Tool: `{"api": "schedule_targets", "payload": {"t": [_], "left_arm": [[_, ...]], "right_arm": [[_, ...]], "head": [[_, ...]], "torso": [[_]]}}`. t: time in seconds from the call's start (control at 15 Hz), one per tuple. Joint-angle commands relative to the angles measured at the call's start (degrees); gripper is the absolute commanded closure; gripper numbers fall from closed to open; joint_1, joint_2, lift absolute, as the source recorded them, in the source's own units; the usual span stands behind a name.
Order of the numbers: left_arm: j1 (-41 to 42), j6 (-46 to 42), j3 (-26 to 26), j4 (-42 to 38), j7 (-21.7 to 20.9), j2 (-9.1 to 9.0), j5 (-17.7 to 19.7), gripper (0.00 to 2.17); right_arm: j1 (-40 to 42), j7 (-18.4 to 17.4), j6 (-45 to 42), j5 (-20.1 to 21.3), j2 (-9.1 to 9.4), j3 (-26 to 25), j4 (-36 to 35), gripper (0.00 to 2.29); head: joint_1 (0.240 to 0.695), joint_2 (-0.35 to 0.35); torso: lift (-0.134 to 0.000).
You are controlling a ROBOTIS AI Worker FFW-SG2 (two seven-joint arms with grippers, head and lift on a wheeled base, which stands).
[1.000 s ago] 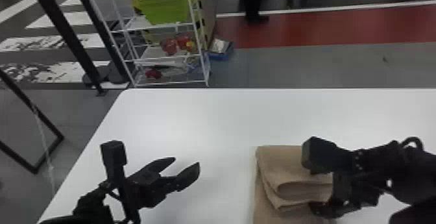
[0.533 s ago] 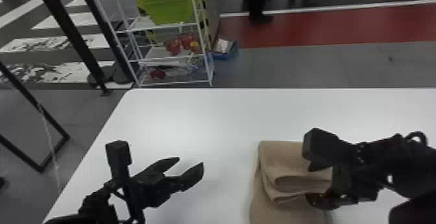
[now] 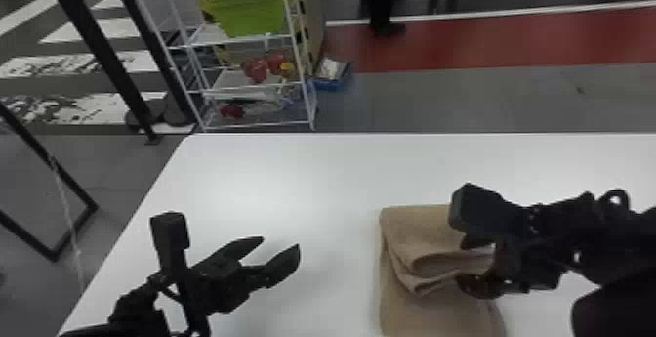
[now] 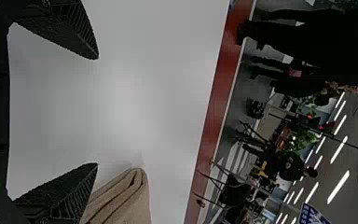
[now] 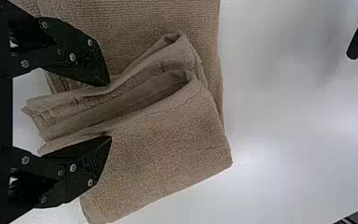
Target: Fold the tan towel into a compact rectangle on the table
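Towel [image 3: 415,226] has slid forward together with my right gripper [image 3: 461,262]; its folded edge [image 3: 439,263] lies between these jaws, which stand apart, not clenched. Nearer me than them, a layer [image 3: 434,316] remains, probably needing one more turn. Left gripper [image 3: 279,243] is released, well apart.
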Motion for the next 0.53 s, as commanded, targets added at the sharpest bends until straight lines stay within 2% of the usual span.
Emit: {"api": "schedule_targets", "payload": {"t": [0.0,0.13,0.2,0.27,0.47], "left_arm": [[0.0,0.0,0.1,0.0,0.1,-0.41,-0.1,0.06],[-0.1,0.0,0.1,0.1,0.2,-0.41,-0.1,0.06],[-0.4,0.0,0.1,0.2,0.2,-0.41,-0.2,0.06],[-0.5,0.0,0.2,0.3,0.2,-0.41,-0.1,0.06],[-0.7,0.0,1.0,0.3,0.1,-0.41,0.0,0.06]], "right_arm": [[-0.6,-0.9,0.0,-0.1,0.66,0.0,0.5,0.59],[-1.4,-1.4,0.7,0.0,1.19,0.1,1.9,0.60],[-2.0,-1.4,0.9,0.1,1.54,0.5,2.9,0.73],[-2.7,-1.4,1.4,0.1,2.06,1.1,3.8,0.76],[-4.3,-1.3,2.1,0.1,3.12,1.8,5.4,0.76]], "head": [[0.695,0.206],[0.695,0.208],[0.695,0.208],[0.695,0.207],[0.695,0.210]], "torso": [[-0.123],[-0.123],[-0.123],[-0.123],[-0.123]]}}
